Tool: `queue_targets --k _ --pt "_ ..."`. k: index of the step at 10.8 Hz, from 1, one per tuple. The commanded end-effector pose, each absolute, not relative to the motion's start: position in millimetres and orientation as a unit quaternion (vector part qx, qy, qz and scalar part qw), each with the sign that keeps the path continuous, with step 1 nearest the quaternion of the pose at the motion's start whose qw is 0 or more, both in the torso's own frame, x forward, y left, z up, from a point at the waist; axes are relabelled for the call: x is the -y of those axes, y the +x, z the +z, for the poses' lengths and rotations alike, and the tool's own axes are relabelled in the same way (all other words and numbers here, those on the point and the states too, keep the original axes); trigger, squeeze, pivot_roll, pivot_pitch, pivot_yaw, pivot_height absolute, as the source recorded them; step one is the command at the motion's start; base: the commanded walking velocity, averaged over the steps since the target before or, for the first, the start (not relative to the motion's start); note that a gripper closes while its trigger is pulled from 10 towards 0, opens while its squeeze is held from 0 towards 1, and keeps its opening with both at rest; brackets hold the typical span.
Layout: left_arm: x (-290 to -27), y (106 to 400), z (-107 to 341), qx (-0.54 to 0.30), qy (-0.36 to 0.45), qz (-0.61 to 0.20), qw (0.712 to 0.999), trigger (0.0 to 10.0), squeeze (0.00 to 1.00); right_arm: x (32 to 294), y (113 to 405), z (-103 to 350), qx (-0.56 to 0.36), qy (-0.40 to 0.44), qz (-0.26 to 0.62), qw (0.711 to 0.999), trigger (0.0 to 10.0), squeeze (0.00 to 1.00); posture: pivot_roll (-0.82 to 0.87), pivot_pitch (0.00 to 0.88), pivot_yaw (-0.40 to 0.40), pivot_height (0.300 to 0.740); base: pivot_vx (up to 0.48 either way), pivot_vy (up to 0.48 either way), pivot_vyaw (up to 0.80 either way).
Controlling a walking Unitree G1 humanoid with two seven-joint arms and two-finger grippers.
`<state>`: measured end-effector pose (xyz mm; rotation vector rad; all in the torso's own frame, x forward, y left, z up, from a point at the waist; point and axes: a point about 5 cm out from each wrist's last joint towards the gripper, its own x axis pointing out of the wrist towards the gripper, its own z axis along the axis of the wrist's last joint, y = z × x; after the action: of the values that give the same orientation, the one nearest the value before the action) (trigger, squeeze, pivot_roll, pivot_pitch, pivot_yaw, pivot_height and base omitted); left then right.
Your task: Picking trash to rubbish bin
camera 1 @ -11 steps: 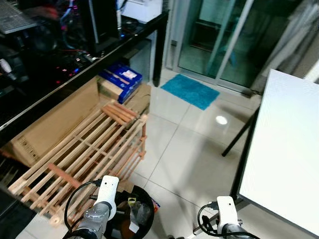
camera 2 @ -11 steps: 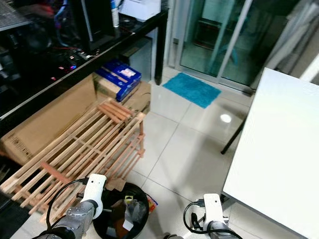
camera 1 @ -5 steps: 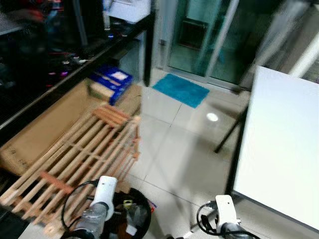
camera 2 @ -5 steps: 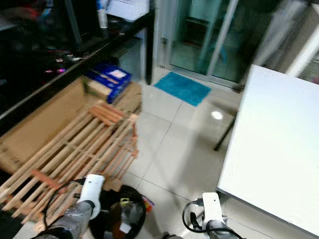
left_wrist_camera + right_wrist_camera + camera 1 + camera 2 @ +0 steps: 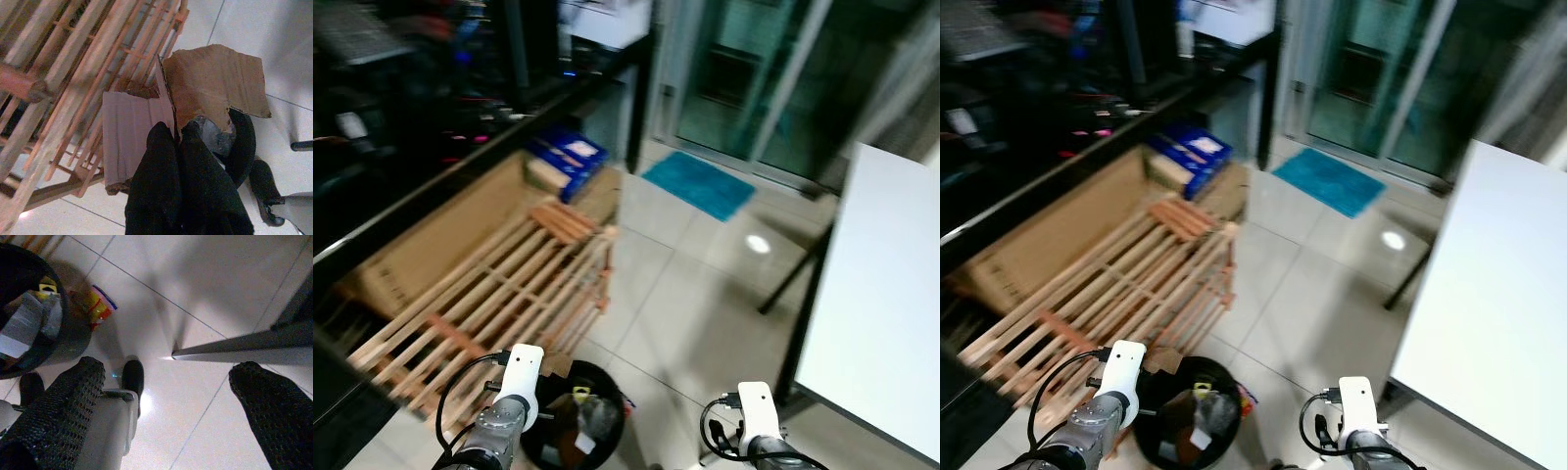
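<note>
Brown torn cardboard [image 5: 210,83] pinched in left gripper [image 5: 177,133] beside black bin [image 5: 576,423]; right gripper [image 5: 171,396] spread wide.

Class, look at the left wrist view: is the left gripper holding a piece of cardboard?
Yes. The left gripper is shut on the edge of a torn brown cardboard piece, beside the wooden rack.

Both head views are motion-blurred; items on the black desk [image 5: 460,166] cannot be identified. The rubbish bin [image 5: 573,426] is cut by the lower edge, its contents unclear. Beside the bin, the left gripper [image 5: 177,134] hides part of the cardboard piece [image 5: 210,83]. White table [image 5: 1489,313] runs off frame.
</note>
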<state>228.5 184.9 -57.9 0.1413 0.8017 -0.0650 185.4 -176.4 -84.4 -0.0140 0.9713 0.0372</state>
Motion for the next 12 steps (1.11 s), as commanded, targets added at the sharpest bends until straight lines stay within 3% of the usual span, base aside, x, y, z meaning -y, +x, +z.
queue_targets --k 1,4,5,10,12 --pt "-182.7 226.2 -59.8 -0.395 0.066 -0.035 0.916 10.0 0.0 179.4 185.4 -84.0 -0.466 -0.006 0.013 0.885 10.0 0.0 0.02 0.037 -0.061 0.74 0.0 0.0 0.0" --pt "-182.4 223.9 -61.4 -0.401 0.087 -0.041 0.911 10.0 0.0 178.0 184.6 -84.7 -0.472 -0.008 0.018 0.881 10.0 0.0 0.02 0.045 -0.062 0.74 0.0 -0.48 -0.79" --pt "-182.9 223.1 -62.0 -0.402 0.078 -0.032 0.912 10.0 0.0 178.1 184.7 -84.6 -0.471 -0.01 0.019 0.882 10.0 0.0 0.02 0.046 -0.062 0.74 0.0 0.0 -0.77" --pt "-183.8 224.9 -60.8 -0.4 0.087 -0.03 0.912 10.0 0.0 180.0 186.3 -83.4 -0.463 -0.004 0.011 0.886 10.0 0.0 0.02 0.05 -0.064 0.74 0.0 0.0 0.0" --pt "-191.0 226.2 -59.6 -0.404 0.086 0.008 0.911 10.0 0.0 176.2 192.9 -80.1 -0.451 -0.005 0.018 0.892 10.0 0.0 0.02 0.052 -0.064 0.74 0.0 0.0 0.0"
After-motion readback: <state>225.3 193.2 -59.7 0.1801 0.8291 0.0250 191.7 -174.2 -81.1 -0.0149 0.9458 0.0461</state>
